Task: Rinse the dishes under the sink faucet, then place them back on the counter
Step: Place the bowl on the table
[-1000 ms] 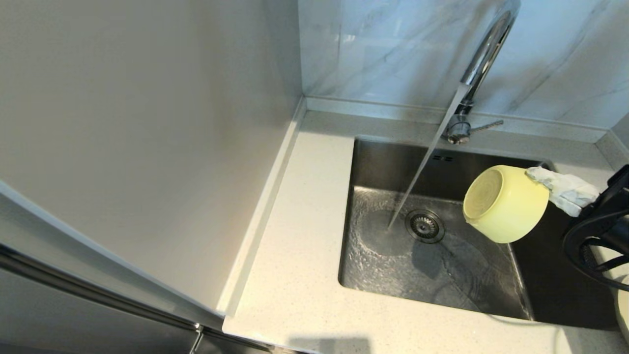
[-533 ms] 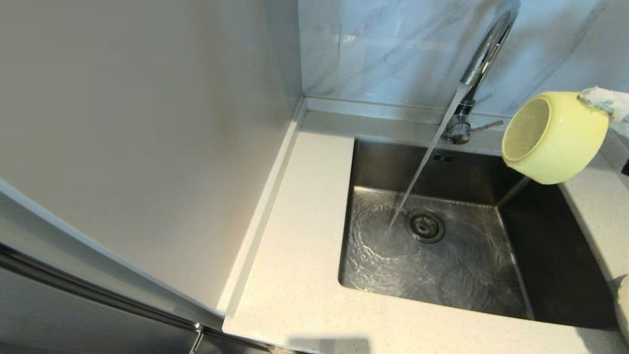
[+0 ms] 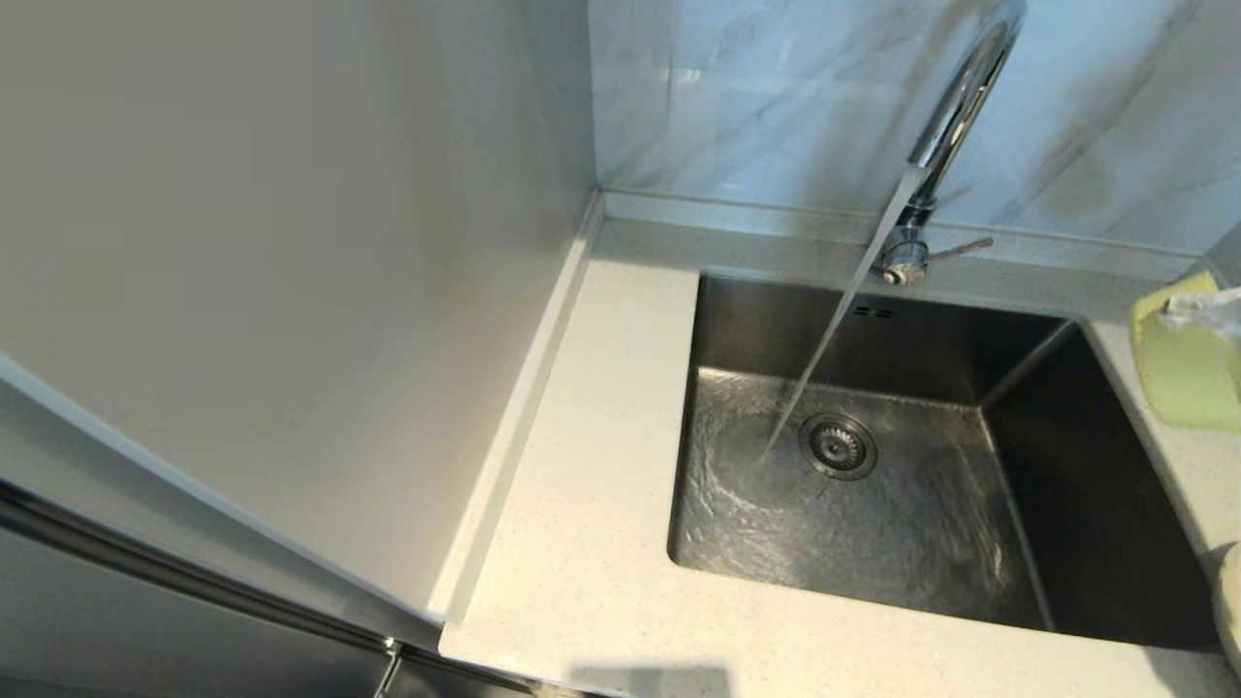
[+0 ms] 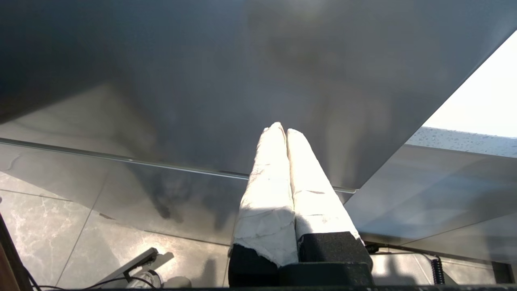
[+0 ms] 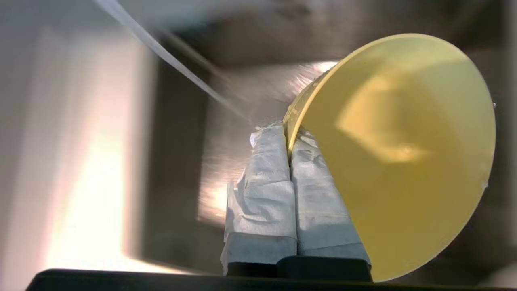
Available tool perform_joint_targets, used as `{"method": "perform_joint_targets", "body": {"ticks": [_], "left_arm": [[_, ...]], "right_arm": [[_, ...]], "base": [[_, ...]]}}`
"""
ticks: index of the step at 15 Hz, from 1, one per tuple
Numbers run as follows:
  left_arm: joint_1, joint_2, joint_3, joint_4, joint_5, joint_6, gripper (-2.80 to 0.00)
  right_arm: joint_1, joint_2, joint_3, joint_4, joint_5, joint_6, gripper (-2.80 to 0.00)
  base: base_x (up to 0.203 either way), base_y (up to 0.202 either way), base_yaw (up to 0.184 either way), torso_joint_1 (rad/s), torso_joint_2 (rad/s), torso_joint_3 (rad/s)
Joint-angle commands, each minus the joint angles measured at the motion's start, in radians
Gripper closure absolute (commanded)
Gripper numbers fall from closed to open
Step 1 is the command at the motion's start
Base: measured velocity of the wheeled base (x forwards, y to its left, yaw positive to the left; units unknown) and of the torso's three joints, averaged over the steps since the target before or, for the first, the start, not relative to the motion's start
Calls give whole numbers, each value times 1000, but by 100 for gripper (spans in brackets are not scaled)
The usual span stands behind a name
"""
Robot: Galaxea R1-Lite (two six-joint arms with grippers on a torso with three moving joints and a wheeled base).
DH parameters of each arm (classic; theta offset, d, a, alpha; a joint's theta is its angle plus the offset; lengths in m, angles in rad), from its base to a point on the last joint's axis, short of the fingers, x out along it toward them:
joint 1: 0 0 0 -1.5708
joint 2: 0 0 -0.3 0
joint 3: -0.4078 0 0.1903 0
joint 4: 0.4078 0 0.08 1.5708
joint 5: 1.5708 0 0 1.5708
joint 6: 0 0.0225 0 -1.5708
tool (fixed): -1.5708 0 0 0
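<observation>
The right gripper (image 5: 288, 137), its fingers wrapped in crumpled white paper-like padding, is clamped on the thin rim of the pale yellow bowl (image 5: 400, 161), one finger inside and one outside the wall. The bowl is smooth, round and glossy, and is tipped on its side in the wrist view. In the head view the bowl (image 3: 1188, 373) shows only partly at the far right edge, over the counter (image 3: 582, 543) just beyond the sink's right rim, near the back corner.

The sink (image 3: 1086, 504) is a square basin of brushed stainless steel with a round metal drain strainer (image 3: 838, 446) in its floor and two small slots in its back wall. A thin straight stream runs from the curved chrome faucet (image 3: 955, 107) to the rippled, wet floor just beside the strainer. The counter is off-white, finely speckled stone with a raised back edge.

The left gripper (image 4: 286, 131), parked below a flat grey panel, has its padded white fingers pressed together on nothing.
</observation>
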Motion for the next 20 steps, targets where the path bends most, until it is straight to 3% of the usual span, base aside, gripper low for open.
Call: {"method": "perform_joint_targets", "body": {"ticks": [1,2,5,14,20], "left_arm": [[0,0,0,0,0,0,0],[0,0,0,0,0,0,0],[0,0,0,0,0,0,0],[0,0,0,0,0,0,0],[0,0,0,0,0,0,0]], "right_arm": [[27,28,-5,43,-76,-312,0],[31,54,-15,53,-103,-341,0],[63,145,-22,47,-291,-370,0],[58,510,-209,-64,-489,-370,0],[-32,611,-343,-65,-596,-370,0]], "base": [[0,0,0,0,0,0],[0,0,0,0,0,0],[0,0,0,0,0,0],[0,0,0,0,0,0],[0,0,0,0,0,0]]}}
